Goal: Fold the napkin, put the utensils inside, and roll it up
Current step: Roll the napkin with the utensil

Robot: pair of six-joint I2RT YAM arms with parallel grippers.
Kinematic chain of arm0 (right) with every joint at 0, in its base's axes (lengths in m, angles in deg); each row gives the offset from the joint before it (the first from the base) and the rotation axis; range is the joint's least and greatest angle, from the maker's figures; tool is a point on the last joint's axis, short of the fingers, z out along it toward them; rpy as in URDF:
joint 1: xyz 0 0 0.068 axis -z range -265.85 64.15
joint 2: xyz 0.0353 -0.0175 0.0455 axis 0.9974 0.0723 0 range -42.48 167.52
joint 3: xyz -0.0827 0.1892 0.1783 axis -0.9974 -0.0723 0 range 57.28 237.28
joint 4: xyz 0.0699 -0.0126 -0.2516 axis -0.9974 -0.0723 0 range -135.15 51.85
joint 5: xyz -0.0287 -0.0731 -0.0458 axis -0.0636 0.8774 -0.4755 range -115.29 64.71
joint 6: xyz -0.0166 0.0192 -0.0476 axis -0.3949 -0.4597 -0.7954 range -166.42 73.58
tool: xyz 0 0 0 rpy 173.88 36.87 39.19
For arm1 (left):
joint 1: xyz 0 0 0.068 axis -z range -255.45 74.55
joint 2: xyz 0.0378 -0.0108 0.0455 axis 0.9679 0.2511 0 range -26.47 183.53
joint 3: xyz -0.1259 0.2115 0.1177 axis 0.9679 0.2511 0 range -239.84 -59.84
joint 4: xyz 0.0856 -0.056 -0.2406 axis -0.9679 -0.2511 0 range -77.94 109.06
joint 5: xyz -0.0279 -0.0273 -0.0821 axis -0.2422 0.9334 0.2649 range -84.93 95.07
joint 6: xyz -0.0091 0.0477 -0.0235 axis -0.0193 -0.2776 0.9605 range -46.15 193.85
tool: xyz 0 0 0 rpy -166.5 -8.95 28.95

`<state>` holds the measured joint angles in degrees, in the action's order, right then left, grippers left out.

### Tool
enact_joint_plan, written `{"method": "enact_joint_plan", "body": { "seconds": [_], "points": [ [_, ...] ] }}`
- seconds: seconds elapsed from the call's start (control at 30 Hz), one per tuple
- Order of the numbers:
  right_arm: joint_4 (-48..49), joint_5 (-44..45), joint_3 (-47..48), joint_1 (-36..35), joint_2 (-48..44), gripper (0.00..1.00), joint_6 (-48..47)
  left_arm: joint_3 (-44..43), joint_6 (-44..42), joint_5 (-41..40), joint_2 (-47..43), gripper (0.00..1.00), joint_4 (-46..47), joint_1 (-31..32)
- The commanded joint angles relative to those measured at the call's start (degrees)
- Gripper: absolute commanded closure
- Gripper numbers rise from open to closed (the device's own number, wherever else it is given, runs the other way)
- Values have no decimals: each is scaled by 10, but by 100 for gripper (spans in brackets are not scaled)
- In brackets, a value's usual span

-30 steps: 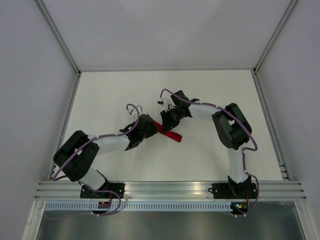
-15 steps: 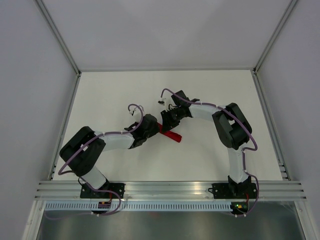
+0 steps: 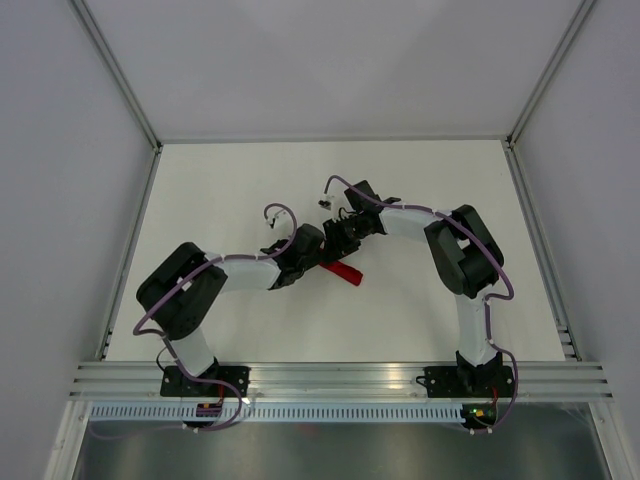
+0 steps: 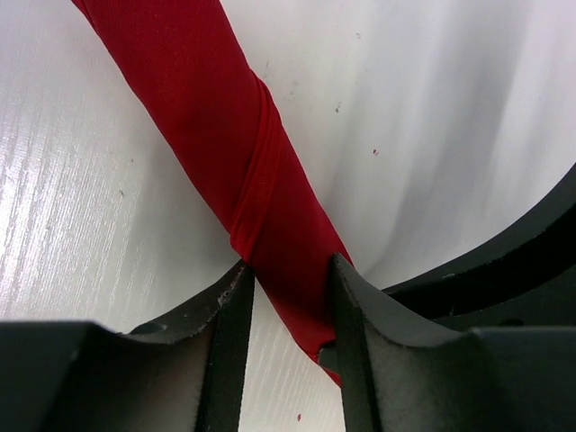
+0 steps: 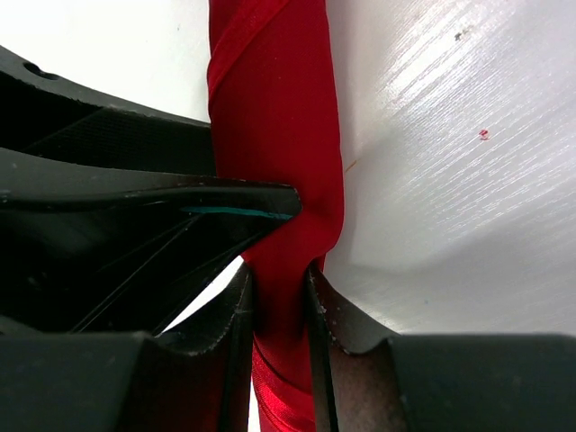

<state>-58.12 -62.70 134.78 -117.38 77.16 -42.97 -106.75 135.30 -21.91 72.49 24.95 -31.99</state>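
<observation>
On the table (image 3: 430, 180), narrowly parted left fingers (image 4: 229, 346) pinch the rolled napkin (image 4: 207, 117); right fingers (image 5: 326, 355) clamp it.

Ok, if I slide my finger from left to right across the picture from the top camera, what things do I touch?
First the left arm's elbow → napkin → right arm's elbow.

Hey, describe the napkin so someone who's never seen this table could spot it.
Look at the white table, near its middle. There, between the left end effector and the right end effector, lies the napkin, rolled into a thin tube and gripped by both. It is the only red thing, a deep glossy red against white and black.
</observation>
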Motion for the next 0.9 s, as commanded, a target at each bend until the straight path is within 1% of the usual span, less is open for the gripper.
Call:
{"method": "enact_joint_plan", "body": {
  "seconds": [0.0,0.13,0.17,0.23,0.27,0.33,0.37,0.43,0.47,0.57,0.67,0.73,0.87],
  "points": [
    [-68,56,-29,-1,49,89,-5,-32,-3,-24,16,57,-23,3],
    [-74,45,-21,2,37,89,-6,-53,-39,-24,31,67,-42,2],
    [-76,45,-20,2,33,87,-6,-57,-47,-22,33,73,-49,0],
    [-79,46,-19,2,24,84,-10,-74,-58,-18,38,79,-55,-3],
    [-81,47,-18,2,19,78,-14,-78,-75,-10,41,84,-55,-7],
    [-88,49,-16,2,6,68,-20,-91,-101,0,45,88,-72,-12],
    [-95,51,-14,3,1,58,-27,-97,-112,18,50,91,-73,-20],
    [-104,52,-9,5,-18,51,-29,-117,-144,34,56,93,-83,-28],
    [-111,51,-7,9,-25,46,-29,-124,-156,53,61,94,-86,-36],
    [-133,47,4,24,-52,40,-52,-160,-210,83,73,94,-110,-53],
    [-152,44,15,45,-76,38,-64,-209,-270,107,95,95,-149,-65],
    [-166,40,27,73,-86,38,-73,-244,-315,115,114,95,-175,-68],
    [-184,18,49,131,-97,37,-77,-298,-376,124,146,96,-220,-73]
  ]
}}
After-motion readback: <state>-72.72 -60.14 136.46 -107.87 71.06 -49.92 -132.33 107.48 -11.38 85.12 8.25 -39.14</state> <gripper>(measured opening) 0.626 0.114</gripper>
